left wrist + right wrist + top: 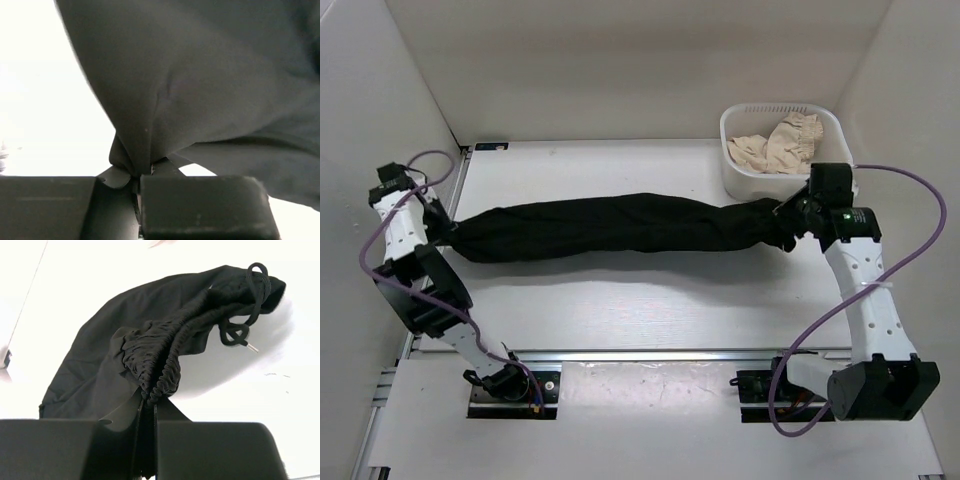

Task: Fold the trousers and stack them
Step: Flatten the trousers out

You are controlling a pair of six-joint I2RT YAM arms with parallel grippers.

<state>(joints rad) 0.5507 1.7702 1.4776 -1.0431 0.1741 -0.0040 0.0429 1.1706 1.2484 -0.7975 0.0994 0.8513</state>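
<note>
The black trousers (pixel 620 226) hang stretched in a long band above the table from left to right. My left gripper (pixel 444 228) is at their left end, shut on a pinch of the dark fabric (pixel 145 150). At the right end my right gripper (pixel 790 212) is shut on the gathered elastic waistband (pixel 157 375). A black drawstring (pixel 240 330) with a metal tip dangles from the waistband in the right wrist view.
A white perforated basket (pixel 735 165) stands at the back right, just behind my right gripper, with a beige frilly cloth (pixel 780 145) inside. White walls close in the table on the left, right and back. A metal rail (pixel 650 353) runs along the near edge.
</note>
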